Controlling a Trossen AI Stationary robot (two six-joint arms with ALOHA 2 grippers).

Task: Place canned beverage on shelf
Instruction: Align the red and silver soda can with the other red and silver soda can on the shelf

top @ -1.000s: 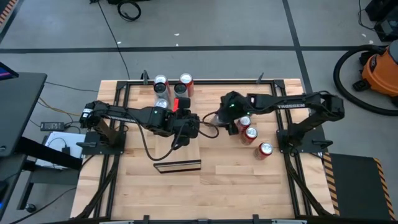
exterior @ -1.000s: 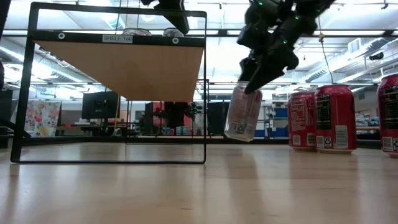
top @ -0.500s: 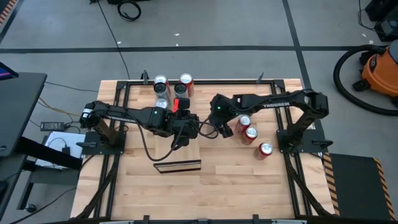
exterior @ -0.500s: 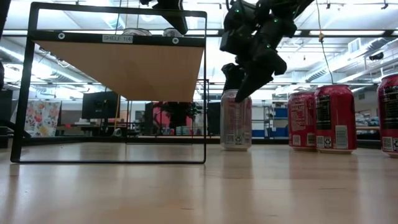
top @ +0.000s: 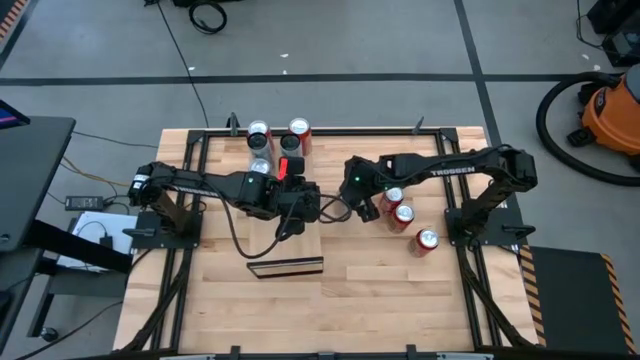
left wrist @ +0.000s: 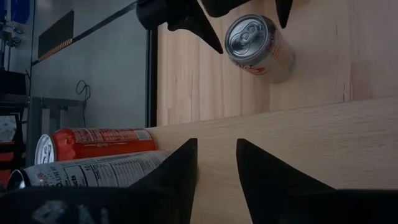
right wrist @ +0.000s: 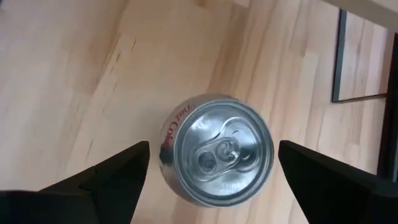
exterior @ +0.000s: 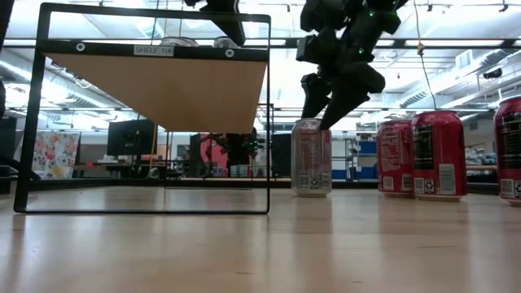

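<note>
A silver can (exterior: 311, 159) stands upright on its base on the tabletop, just right of the shelf (exterior: 163, 89). My right gripper (exterior: 324, 104) hangs open right above the can's top (right wrist: 217, 149), a finger on either side and clear of it. My left gripper (left wrist: 216, 163) hovers over the shelf's light-wood slab (left wrist: 311, 143), its fingers a narrow gap apart and holding nothing. In the high view it is at the shelf's right side (top: 300, 205). Red and silver cans (left wrist: 81, 173) stand on the shelf's far end.
Three red cans (top: 392, 197) (top: 403, 214) (top: 427, 240) stand on the table right of the silver can. The shelf's black frame (exterior: 269, 122) rises between the silver can and the space under the slab. Five cans stand on the shelf's far end (top: 260, 133).
My right gripper has carried the silver can, tilted and clear of the table, toward the table's left edge and the shelf. It has set the can down upright, let go and risen a little above the can's top.
</note>
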